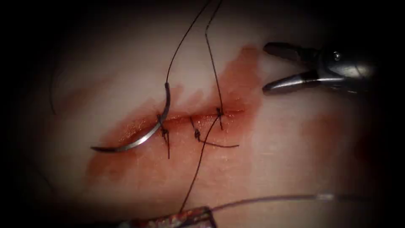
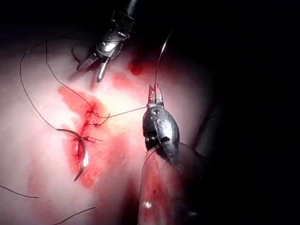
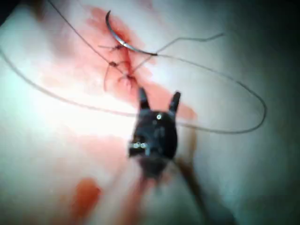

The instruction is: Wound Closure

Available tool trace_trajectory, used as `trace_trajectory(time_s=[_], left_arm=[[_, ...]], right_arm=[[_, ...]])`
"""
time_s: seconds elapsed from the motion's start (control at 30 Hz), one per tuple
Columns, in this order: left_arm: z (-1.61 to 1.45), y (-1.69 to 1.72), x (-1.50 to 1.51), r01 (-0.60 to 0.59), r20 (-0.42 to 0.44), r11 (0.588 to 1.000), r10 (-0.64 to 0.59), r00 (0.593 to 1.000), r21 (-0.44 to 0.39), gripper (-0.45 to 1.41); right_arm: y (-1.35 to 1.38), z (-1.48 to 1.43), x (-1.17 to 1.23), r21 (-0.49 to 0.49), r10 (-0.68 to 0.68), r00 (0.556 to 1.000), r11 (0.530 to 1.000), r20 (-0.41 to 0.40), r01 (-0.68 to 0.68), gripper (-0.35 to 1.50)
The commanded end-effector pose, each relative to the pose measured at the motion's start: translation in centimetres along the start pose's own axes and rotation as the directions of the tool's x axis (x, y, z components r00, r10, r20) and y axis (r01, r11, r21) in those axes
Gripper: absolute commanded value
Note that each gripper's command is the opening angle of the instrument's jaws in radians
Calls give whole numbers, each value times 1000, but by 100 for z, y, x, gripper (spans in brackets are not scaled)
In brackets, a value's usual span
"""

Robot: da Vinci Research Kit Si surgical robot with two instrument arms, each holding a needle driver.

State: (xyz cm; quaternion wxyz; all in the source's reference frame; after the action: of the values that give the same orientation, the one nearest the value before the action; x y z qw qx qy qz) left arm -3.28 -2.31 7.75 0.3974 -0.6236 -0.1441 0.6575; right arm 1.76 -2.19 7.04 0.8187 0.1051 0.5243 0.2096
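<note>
1. Endoscope view: my right tool (image 1: 270, 67) hangs wide open, holding nothing, right of the cut (image 1: 202, 115) in the pale pork tissue (image 1: 295, 160).
2. My left tool (image 2: 156, 90) is clamped on the dark thread (image 1: 198, 162).
3. Well left of my right tool, the curved steel needle (image 1: 147, 131) lies on the tissue across the cut, held by neither tool.

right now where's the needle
In the endoscope view the needle lies free at the left end of the cut, crossing it beside the leftmost knot, tip pointing left.
</note>
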Motion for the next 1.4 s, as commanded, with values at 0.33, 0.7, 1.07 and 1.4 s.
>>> trace_trajectory(time_s=[0.33,0.7,1.07,1.4], left_arm=[[35,-17,58,-27,-10,999,27,1000,-25,-45],[45,-47,55,-39,-11,998,38,999,-40,-45],[45,-68,33,-21,-8,999,20,1000,-48,-45],[55,-85,37,-3,-8,999,3,1000,-53,-45]], right_arm=[[-48,-20,5,-91,110,993,989,-47,-114,120],[-94,2,55,-36,96,984,994,-151,-102,-35],[-87,61,58,-78,37,988,996,-153,-50,-35],[-100,112,43,-47,10,988,999,-154,-17,-35]])
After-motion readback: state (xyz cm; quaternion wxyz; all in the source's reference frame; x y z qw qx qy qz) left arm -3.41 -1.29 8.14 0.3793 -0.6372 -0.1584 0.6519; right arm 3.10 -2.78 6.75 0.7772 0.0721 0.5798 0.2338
